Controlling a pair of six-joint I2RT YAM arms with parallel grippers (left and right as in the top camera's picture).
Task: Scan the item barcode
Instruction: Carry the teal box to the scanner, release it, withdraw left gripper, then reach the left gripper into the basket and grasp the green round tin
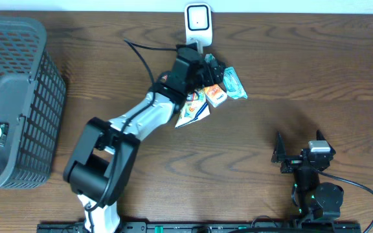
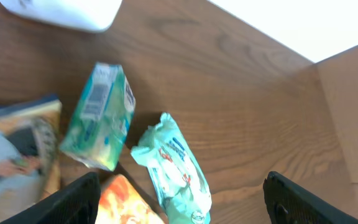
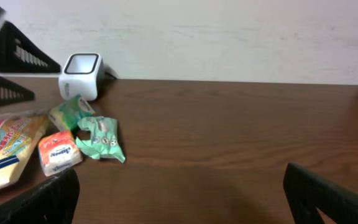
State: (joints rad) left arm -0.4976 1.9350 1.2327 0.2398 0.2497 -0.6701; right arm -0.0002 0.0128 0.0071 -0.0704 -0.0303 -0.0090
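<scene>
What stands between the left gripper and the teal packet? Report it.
Nothing visible. The left gripper hangs open right over the teal packet, which lies uncovered on the table. The green box lies beside it, on the scanner side.

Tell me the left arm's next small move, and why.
Probably lower the left gripper and close on the teal packet: its open jaws hold nothing, the packet lies on the table between them, and the scanner stands close by.
</scene>
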